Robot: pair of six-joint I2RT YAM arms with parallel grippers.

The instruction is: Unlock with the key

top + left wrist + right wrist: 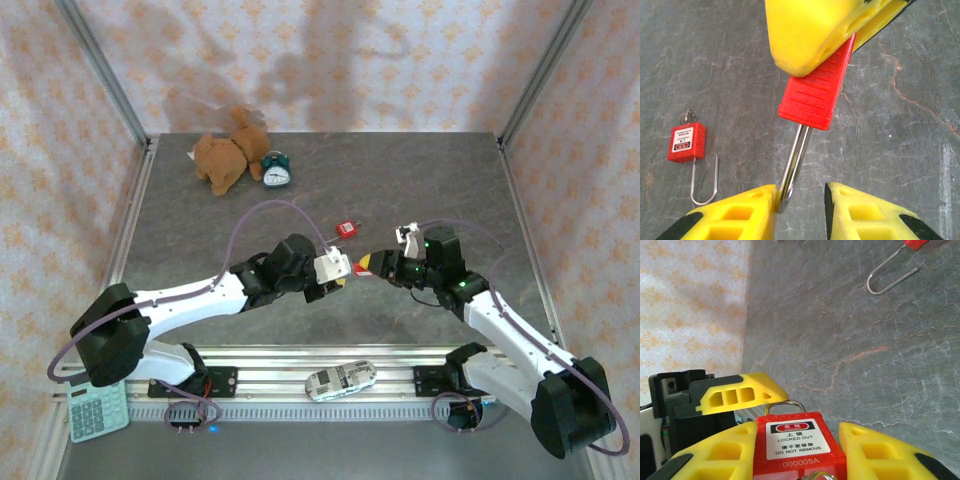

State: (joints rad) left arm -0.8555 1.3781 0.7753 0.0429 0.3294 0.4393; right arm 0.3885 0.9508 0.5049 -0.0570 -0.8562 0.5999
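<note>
A red padlock (pixel 814 97) labelled "LOCKED OUT" (pixel 797 440) hangs in mid-air between the two arms. My right gripper (pixel 800 429) is shut on its body. Its steel shackle (pixel 792 165) reaches between the jaws of my left gripper (pixel 800 194). The shackle touches one yellow finger (pixel 747 210), and a gap is left to the other, so that gripper is open. In the top view the two grippers meet at the lock (pixel 364 264). A metal ring (pixel 821 475) shows at the lock's keyhole end. The key itself is cut off by the frame edge.
A second red padlock (pixel 686 142), its shackle swung open, lies on the table (pixel 347 229). A plush dog (pixel 228 155) and an alarm clock (pixel 276 172) stand at the back. A printed packet (pixel 340 380) and a calculator (pixel 97 408) lie near the front rail.
</note>
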